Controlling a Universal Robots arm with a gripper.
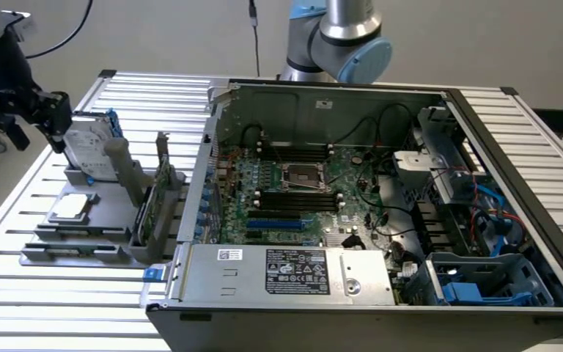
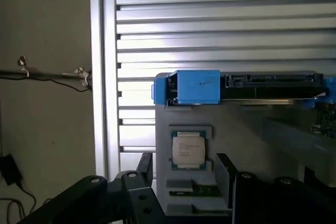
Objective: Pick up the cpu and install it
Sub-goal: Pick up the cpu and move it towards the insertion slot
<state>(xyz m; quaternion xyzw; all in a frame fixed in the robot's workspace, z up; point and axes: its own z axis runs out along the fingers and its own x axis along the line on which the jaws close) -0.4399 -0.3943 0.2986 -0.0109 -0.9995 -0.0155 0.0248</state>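
The gripper [image 1: 35, 126] hangs at ten o'clock in the exterior view, its body cut off by the frame edge. The robot arm [image 1: 339, 37] at twelve o'clock is cut off above its blue-capped joint. The open computer case [image 1: 516, 147] loses its near corner at five o'clock. The hard drive [image 1: 91, 147] stands on edge in blue brackets, its lower part hidden by the grey fixture [image 1: 76, 240]. Print on the cpu [image 1: 73, 207] and on the power supply's black label [image 1: 297, 271] is too small to read. The jaws stand wide apart, holding and touching nothing. The cpu lies flat in a fixture pocket, at five o'clock from the gripper and nine o'clock from the CPU socket [image 1: 301, 174]. In the wrist view it shows between the two fingers [image 2: 143, 163]
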